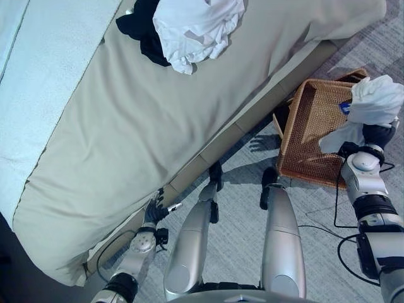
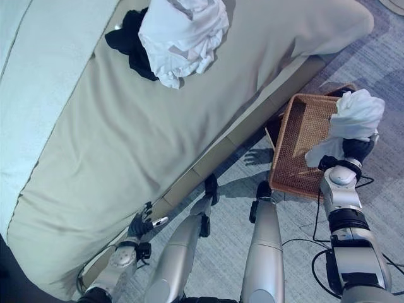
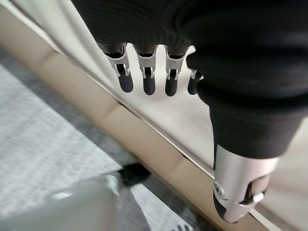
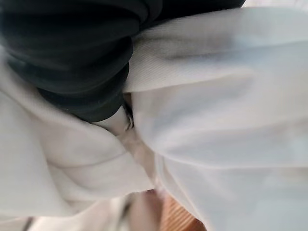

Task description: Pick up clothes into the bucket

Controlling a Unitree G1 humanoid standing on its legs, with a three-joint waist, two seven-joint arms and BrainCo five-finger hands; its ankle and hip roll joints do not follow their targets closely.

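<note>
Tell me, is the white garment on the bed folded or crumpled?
Crumpled: the white garment lies bunched on the bed, partly over a black garment.

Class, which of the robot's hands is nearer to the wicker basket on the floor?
Right. The right hand holds a white garment just above the wicker basket, while the left hand hangs by the bed edge, far across from it.

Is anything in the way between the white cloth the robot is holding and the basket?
Nothing visible. The right hand holds the white cloth bunched up over the basket, whose top is open. The fingers are buried in the cloth, so the grip itself cannot be seen.
</note>
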